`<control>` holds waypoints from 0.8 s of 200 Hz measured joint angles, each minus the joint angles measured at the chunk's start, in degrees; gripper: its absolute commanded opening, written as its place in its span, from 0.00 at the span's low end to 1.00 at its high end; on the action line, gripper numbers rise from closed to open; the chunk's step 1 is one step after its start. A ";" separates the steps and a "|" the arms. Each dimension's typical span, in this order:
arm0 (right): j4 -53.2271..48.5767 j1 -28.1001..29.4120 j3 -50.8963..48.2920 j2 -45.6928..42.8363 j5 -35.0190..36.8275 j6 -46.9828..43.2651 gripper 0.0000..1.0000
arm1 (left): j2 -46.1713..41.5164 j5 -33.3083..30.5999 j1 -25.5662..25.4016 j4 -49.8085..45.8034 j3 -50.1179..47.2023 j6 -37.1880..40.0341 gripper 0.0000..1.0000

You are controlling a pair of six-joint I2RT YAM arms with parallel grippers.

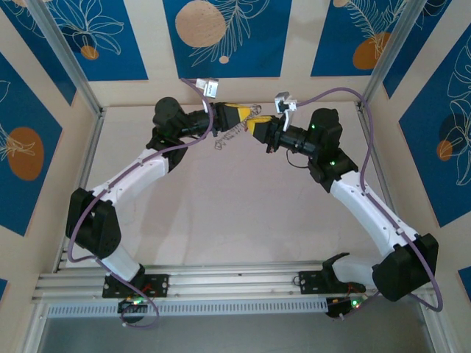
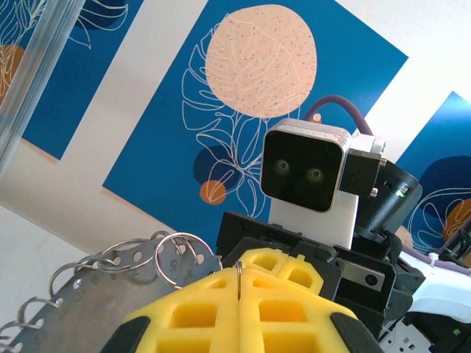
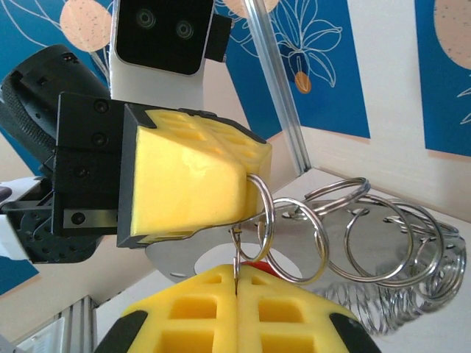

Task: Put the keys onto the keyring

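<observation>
Blue panels printed with pale leaves and peach discs wall in a pale bench, with aluminium posts at the corners.

The keyring, a thin silver wire loop, is up at the far middle of the bench, at the tip of the left fingers. These are pressed together on it. From the left wrist, a thin wire stands edge-on in the seam between those yellow fingers.

Just below the keyring sits the key, a tiny red piece with a thin pale stem. The stem rises out of the seam of the right fingers, which are pressed together and pinching it.

More silver rings run in a row to the right of the keyring as the right wrist sees it. They overlap one another and crowd the space around the key. They are threaded through holes along the edge of a shiny metal plate, which lies behind and under the keyring. From above, the rings show as a small silvery string slanting between both pairs of fingers to the near side of the left ones.

Beyond the keyring, each wrist looks straight at the other's white camera.

The left arm and the right arm rise from their bases, elbow outward, then fold inward. Their wrists point at each other across the keyring. Purple cables loop along both.
</observation>
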 measured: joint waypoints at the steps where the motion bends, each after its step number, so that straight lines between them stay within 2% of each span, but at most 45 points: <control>1: 0.00 0.02 0.00 0.00 0.00 0.00 0.00 | 0.00 -0.07 0.02 -0.04 0.00 0.02 0.00; 34: -0.50 0.24 0.24 0.35 -0.48 -0.59 0.01 | 0.00 -0.35 -0.11 -0.35 0.00 0.37 0.00; 44: -0.98 0.22 0.72 0.76 -1.20 -0.87 0.07 | 0.00 -0.35 -0.15 -0.61 0.00 0.37 0.00; 68: -2.16 0.11 1.25 1.53 -3.61 -1.29 0.33 | 0.00 -0.35 -0.61 -0.94 0.00 0.37 0.00; 82: -3.30 -0.42 1.20 1.53 -5.92 -1.36 0.40 | -0.02 -0.57 -1.33 -1.01 0.00 0.37 0.00; 127: -1.97 -6.08 -3.41 -3.39 -12.13 0.87 0.42 | -0.02 -0.79 -1.77 -1.01 -0.04 0.31 0.00; 160: 3.02 -9.35 -6.84 -8.22 -14.10 5.29 0.42 | -0.02 -0.81 -1.97 -0.11 -0.28 -0.28 0.00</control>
